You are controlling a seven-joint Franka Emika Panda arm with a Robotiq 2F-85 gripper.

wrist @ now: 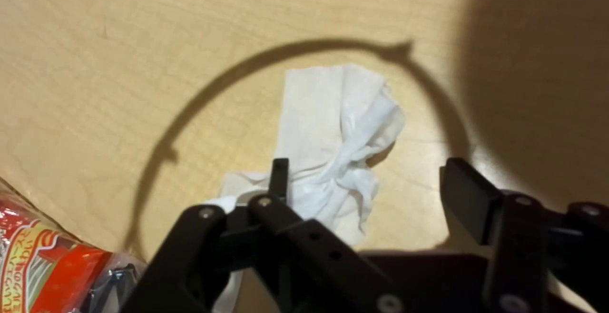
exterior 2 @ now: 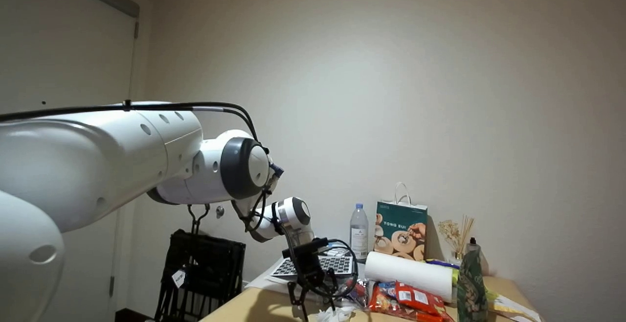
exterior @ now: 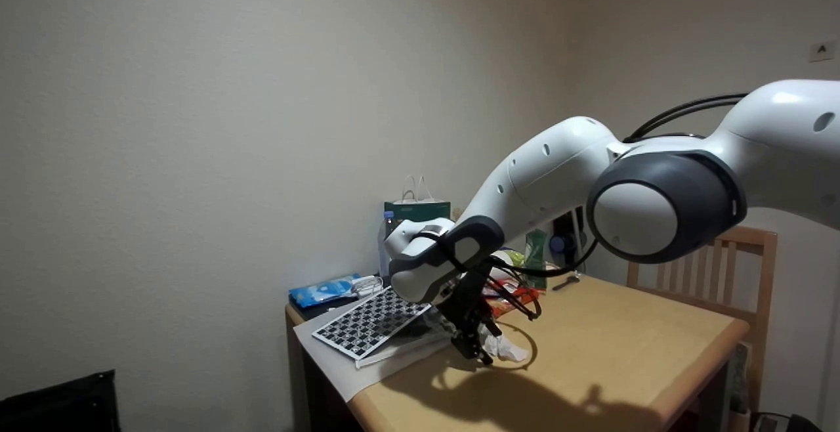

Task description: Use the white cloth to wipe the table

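Observation:
The white cloth (wrist: 314, 113) lies crumpled and partly folded on the light wooden table (wrist: 142, 42). In both exterior views the cloth (exterior: 506, 350) (exterior 2: 336, 315) shows as a small white heap beside the fingers. My gripper (wrist: 366, 170) points down close above the tabletop, its two fingers spread wide apart. Seen from the wrist, the left finger overlaps the cloth and hides part of it, while the right finger (wrist: 468, 199) is over bare wood. Some cloth lies between the fingers, but they do not close on it. Whether the left finger touches it, I cannot tell.
Red snack packets (exterior 2: 415, 300) lie close by the gripper, with a paper-towel roll (exterior 2: 411, 273) behind them. A checkered board (exterior: 374, 324) rests on the table's far corner. A bottle (exterior 2: 359, 234) and a green paper bag (exterior 2: 401, 214) stand against the wall.

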